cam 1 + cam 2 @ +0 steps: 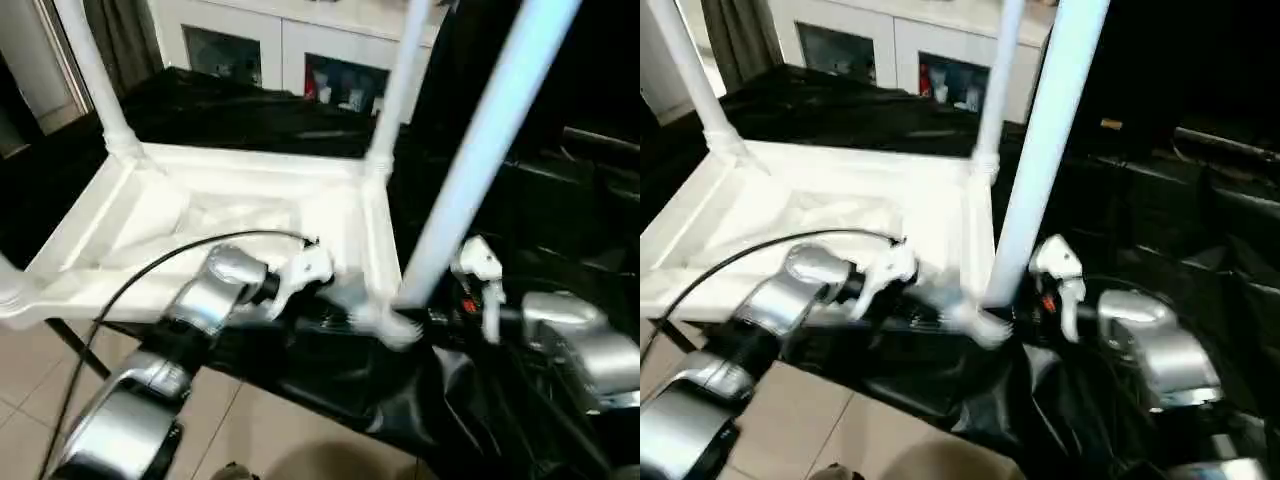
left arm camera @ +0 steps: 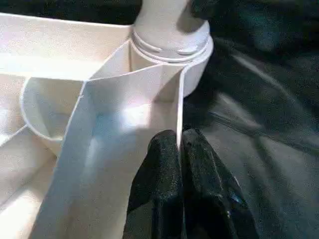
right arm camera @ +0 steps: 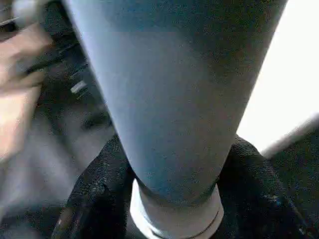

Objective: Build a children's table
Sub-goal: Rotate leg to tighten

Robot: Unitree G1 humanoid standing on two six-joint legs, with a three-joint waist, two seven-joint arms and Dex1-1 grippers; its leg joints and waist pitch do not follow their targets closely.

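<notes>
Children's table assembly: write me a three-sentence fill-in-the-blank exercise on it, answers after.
1. The tabletop lies with its ribbed underside facing ____.
2. The left gripper is pinched shut on the tabletop's thin ____.
3. The right gripper has its fingers on either side of a white ____ near its lower end.

Missing words: up; rim; leg
</notes>
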